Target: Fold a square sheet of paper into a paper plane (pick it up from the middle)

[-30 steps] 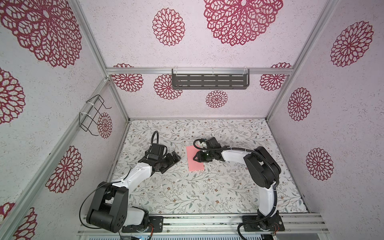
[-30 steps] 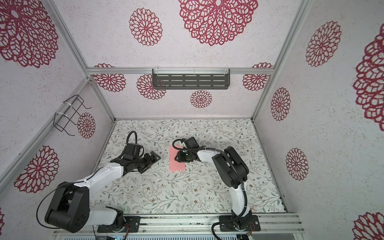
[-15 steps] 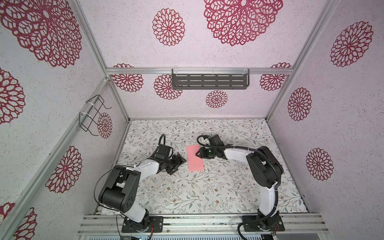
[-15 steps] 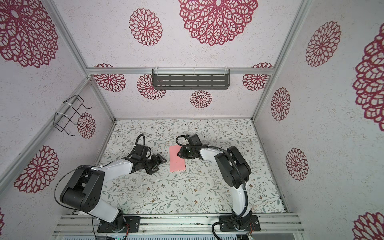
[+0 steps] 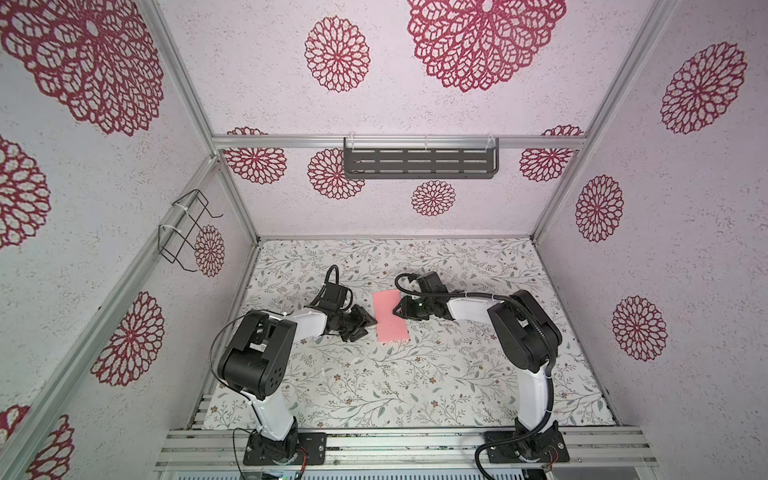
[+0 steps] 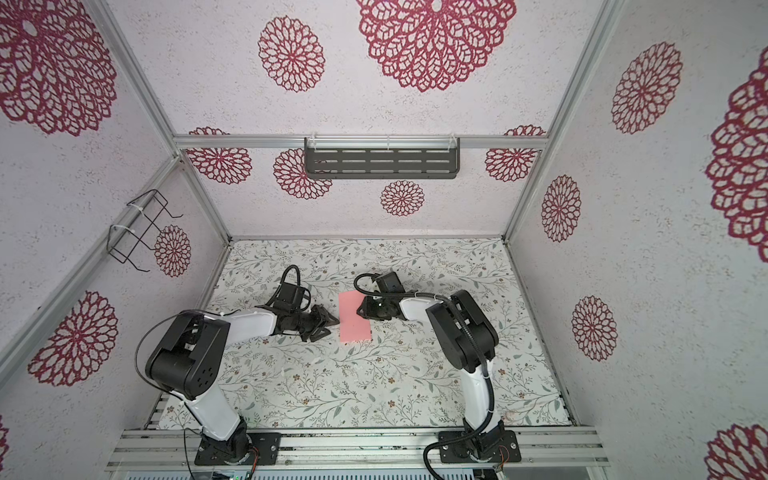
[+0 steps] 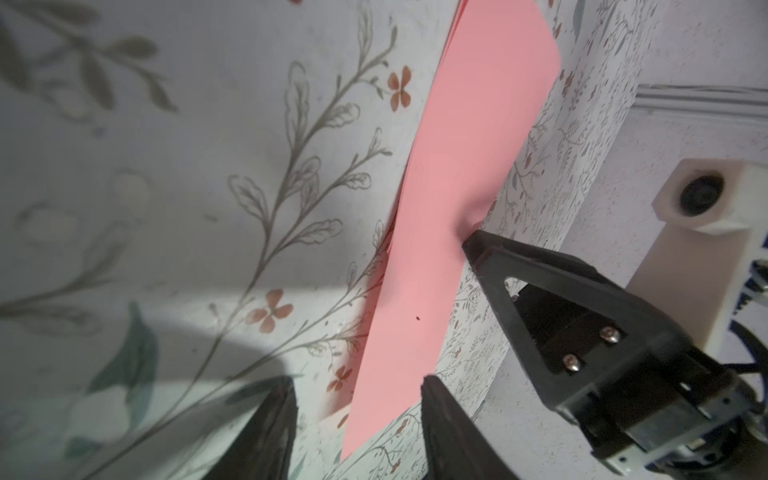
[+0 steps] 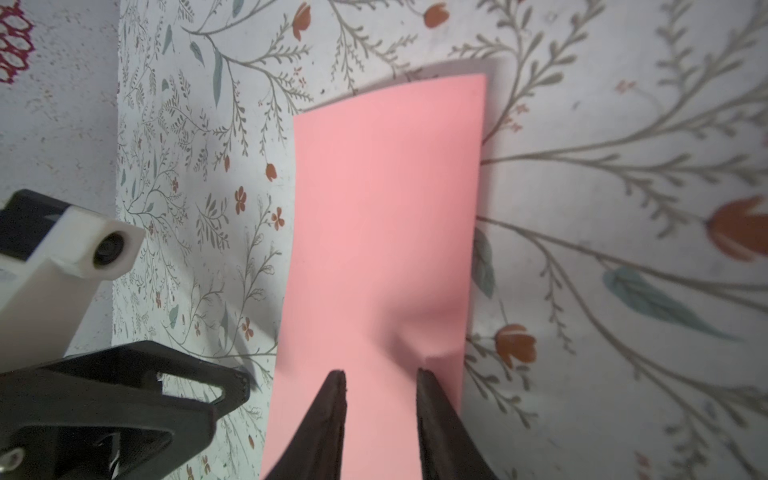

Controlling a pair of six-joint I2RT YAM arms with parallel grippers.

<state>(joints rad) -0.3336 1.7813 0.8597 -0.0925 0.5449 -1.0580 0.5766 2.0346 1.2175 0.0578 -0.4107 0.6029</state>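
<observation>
1. The salmon-pink sheet of paper [image 5: 390,318] lies flat near the middle of the floral desk [image 5: 415,374]. From here it looks like a narrow rectangle, between the two arms.
2. The right gripper [image 8: 380,374] presses its tips onto the sheet by its right edge, jaws a little apart. The paper puckers beside one fingertip.
3. The left gripper [image 7: 353,386] sits low at the sheet's left edge, jaws apart, gripping nothing.
</observation>
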